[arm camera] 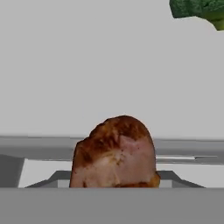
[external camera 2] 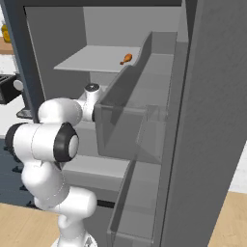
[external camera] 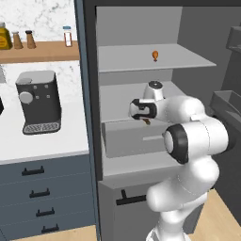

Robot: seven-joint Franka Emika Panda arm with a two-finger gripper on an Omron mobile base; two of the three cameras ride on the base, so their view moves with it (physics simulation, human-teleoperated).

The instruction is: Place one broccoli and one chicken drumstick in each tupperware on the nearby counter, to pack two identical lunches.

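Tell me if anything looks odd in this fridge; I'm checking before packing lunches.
Nothing looks spilled or damaged. One orange drumstick lies loose on the bare upper shelf, and a browner drumstick sits right at the hand camera, with broccoli beyond.

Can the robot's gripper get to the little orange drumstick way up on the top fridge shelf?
Probably yes. The small orange club-shaped chicken drumstick lies alone on the open grey upper shelf, nothing in front of it. But the hand view shows a reddish-brown drumstick right at the gripper, so that may need dropping off first.
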